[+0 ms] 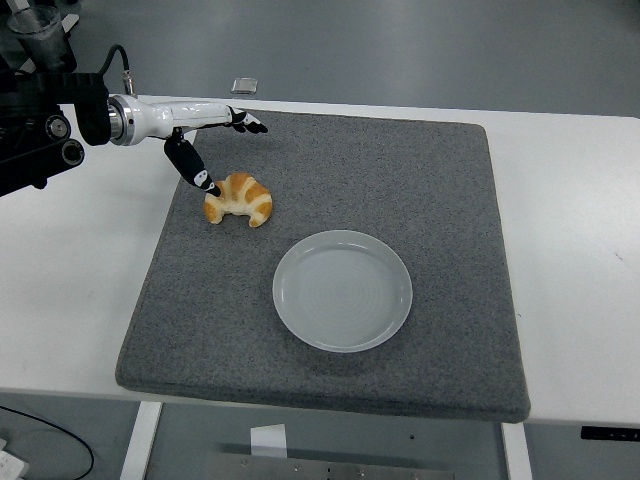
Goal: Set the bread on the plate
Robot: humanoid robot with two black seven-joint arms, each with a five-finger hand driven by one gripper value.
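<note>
Your left hand [205, 135] is spread open and holding nothing, thumb tip touching or nearly touching the bread's [240, 199] left end, fingers stretched past its far side; the bread lies on the grey mat [330, 140] on the counter, just below that hand, long axis left-right; the plate [343, 290], empty, sits near and right of it.
</note>
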